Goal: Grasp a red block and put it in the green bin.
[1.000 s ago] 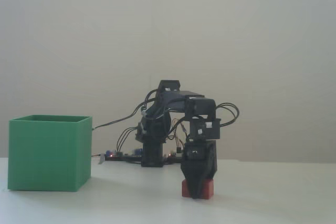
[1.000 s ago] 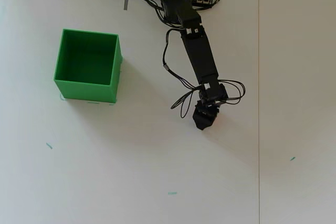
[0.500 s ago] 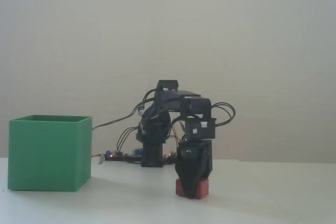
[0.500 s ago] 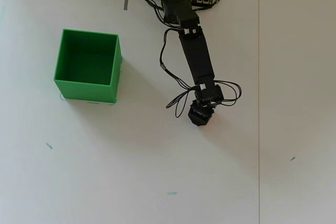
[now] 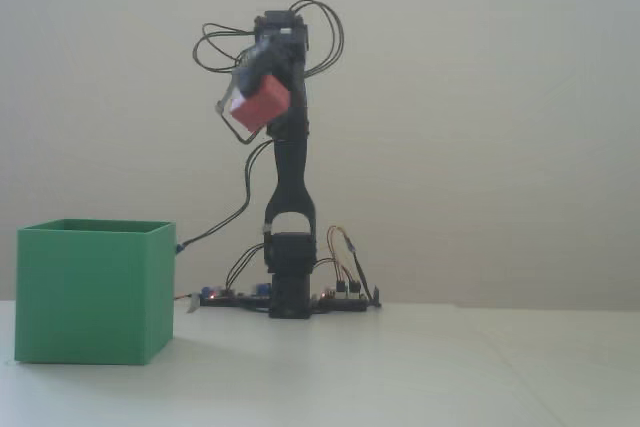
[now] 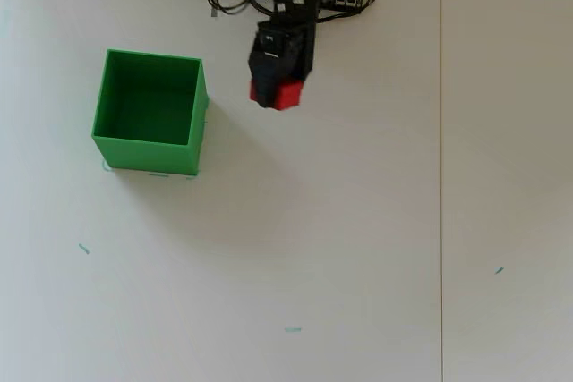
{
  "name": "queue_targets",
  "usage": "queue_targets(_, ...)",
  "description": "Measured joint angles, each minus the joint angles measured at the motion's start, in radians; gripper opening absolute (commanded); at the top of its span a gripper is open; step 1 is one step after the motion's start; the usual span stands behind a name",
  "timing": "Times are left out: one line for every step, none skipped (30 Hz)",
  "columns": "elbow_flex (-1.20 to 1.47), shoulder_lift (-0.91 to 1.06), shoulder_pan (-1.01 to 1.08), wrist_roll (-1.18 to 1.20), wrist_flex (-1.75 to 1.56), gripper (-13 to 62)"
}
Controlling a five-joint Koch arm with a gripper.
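Block: the red block (image 5: 260,107) is up in the air, carried high at the top of the raised arm (image 5: 288,197), tilted on a corner in the fixed view.
Gripper: the gripper (image 6: 276,87) is pinching the block at its tip; in the overhead view the red shows just under the black jaws, so I'd call it clamped on the block.
Bin: the green bin (image 5: 95,292) stands on the table (image 6: 358,239), open side up and empty as far as I can see; it is off to the left of the arm in both views, well apart from the block.
Handling: looks like a small stiff brick, probably light; the faces are plain and matte, so likely not slippery.
Where to hold: across two flat opposite faces, as it seems to be held; the tilt suggests it could pivot if the pinch is off centre.
Progress: grasp made, drop not yet done.
Risk: thin bin walls; a low carry could clip the rim.
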Motion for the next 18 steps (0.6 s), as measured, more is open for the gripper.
queue_targets(0.028,0.015,0.048,-0.035,-0.002,3.6)
queue_targets(0.058,0.029,0.089,-0.071,-0.008,3.6)
queue_targets(0.094,0.041,0.130,-0.100,-0.018,3.7)
queue_targets(0.129,0.052,0.163,-0.127,-0.031,3.6)
queue_targets(0.164,0.061,0.193,-0.150,-0.046,3.6)
queue_targets(0.204,0.074,0.222,-0.172,-0.064,3.6)
queue_targets(0.245,0.083,0.249,-0.190,-0.089,3.6)
queue_targets(0.295,0.094,0.273,-0.207,-0.117,3.6)
queue_targets(0.345,0.101,0.293,-0.224,-0.147,3.6)
queue_targets(0.390,0.104,0.310,-0.236,-0.186,3.7)
queue_targets(0.431,0.106,0.330,-0.252,-0.227,3.6)
queue_targets(0.462,0.106,0.351,-0.264,-0.270,3.6)
queue_targets(0.482,0.106,0.370,-0.276,-0.308,3.6)
queue_targets(0.492,0.106,0.387,-0.288,-0.344,3.6)
queue_targets(0.497,0.106,0.402,-0.298,-0.376,3.6)
queue_targets(0.500,0.107,0.417,-0.307,-0.407,3.6)
queue_targets(0.502,0.107,0.436,-0.314,-0.434,3.6)
queue_targets(0.502,0.107,0.454,-0.319,-0.460,3.6)
